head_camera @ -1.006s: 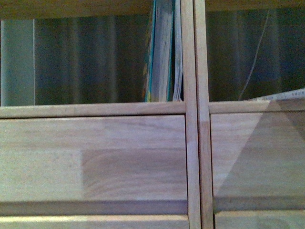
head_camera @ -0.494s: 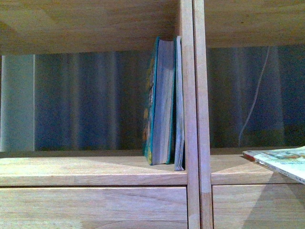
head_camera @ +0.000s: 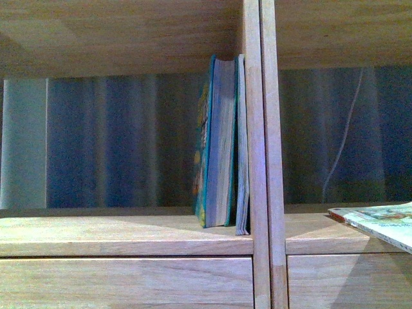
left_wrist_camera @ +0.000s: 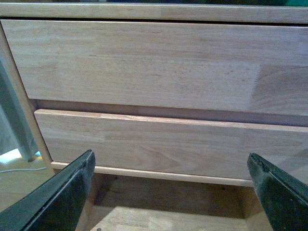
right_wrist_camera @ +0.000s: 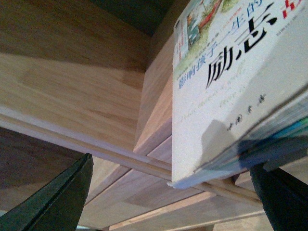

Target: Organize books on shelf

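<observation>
In the front view a thick teal book (head_camera: 219, 141) stands upright in the shelf (head_camera: 129, 235), pressed against a slim grey booklet (head_camera: 241, 148) that leans on the central upright (head_camera: 261, 154). A thin white paperback (head_camera: 380, 225) lies flat in the compartment to the right, poking over the board's front edge. Close up in the right wrist view, this white paperback (right_wrist_camera: 231, 96) shows black characters and cover pictures. My right gripper (right_wrist_camera: 171, 202) is open just in front of its corner, one finger beside its edge. My left gripper (left_wrist_camera: 171, 192) is open, facing the shelf's plain front panels (left_wrist_camera: 144, 72), holding nothing.
A low recess (left_wrist_camera: 163, 207) opens under the bottom panel in the left wrist view. Behind the open-backed compartments hangs a dark curtain (head_camera: 122, 141), with a thin white cable (head_camera: 341, 135) at the right. Free room lies left of the teal book.
The front view has risen: a second ago it showed mostly the front panels, now the whole compartment with its top board. The white paperback has come further into view.
</observation>
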Tool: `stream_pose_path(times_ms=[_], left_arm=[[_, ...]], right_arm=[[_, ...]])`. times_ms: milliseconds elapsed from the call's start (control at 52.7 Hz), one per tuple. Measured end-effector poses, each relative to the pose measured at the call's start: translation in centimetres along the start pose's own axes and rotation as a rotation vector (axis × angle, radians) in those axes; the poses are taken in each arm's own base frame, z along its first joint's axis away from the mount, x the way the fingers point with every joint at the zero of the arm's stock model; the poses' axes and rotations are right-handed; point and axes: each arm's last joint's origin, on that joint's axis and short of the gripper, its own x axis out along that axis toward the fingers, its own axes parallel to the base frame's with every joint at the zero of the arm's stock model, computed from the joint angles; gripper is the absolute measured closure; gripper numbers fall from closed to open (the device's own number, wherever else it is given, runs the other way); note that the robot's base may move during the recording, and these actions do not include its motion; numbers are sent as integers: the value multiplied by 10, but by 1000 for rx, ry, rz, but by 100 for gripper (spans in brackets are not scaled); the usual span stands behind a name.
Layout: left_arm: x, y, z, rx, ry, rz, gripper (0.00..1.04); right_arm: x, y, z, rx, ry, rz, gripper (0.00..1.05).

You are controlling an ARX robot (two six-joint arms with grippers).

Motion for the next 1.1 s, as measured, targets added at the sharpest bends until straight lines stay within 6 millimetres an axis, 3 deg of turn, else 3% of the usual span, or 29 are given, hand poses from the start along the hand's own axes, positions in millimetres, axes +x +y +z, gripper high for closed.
stream_pose_path(times_ms=[190,361,722,930,1063,1101], left_arm=[[0,0,0,0,0,0,7],[0,0,0,0,0,0,7],[0,0,0,0,0,0,7],[0,0,0,0,0,0,7],[0,0,0,0,0,0,7],[2,1,2,-27,-21,-81,7]], right_arm=[[15,-5,5,92,-83,-34,8],[22,-8,4,108,-108,-55,46],[20,-17,8,119,-122,-52,96],[3,-14,11,91,-112,6,97],[-15,-1,16,28,-116,93,97],[-25,7,19,-6,-124,135,97]])
